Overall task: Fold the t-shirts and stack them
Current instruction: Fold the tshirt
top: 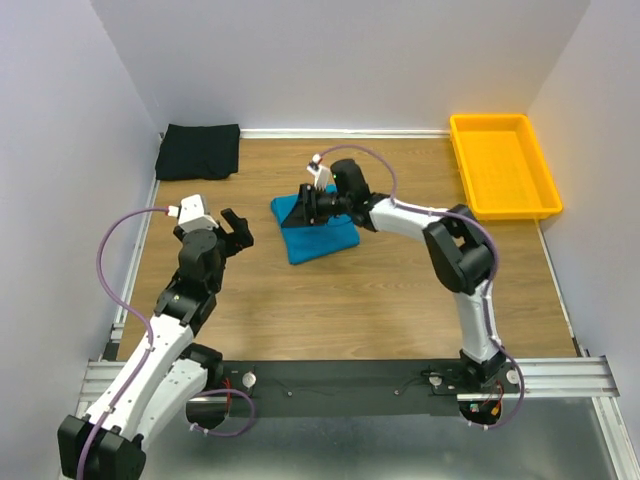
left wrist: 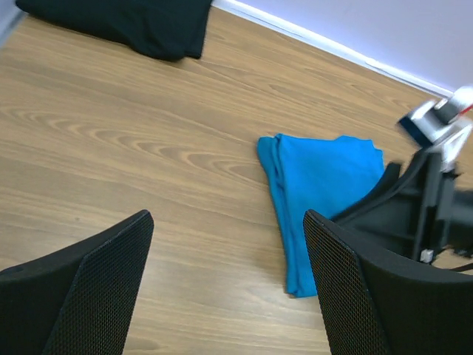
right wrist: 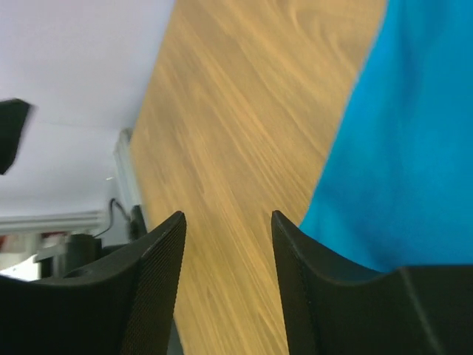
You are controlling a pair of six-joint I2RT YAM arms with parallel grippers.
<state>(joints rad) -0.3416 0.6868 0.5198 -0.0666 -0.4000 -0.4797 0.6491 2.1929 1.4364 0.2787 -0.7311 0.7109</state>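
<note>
The teal-blue t-shirt lies folded in a small rectangle at the table's middle; it also shows in the left wrist view and the right wrist view. The black t-shirt lies folded in the far left corner and shows in the left wrist view. My right gripper is open and empty, low over the teal shirt's far left edge, with bare wood between its fingers. My left gripper is open and empty, left of the teal shirt, above bare wood.
A rigid yellow tray stands at the far right by the wall. White walls close the table at the back and on both sides. The right arm shows beside the teal shirt in the left wrist view.
</note>
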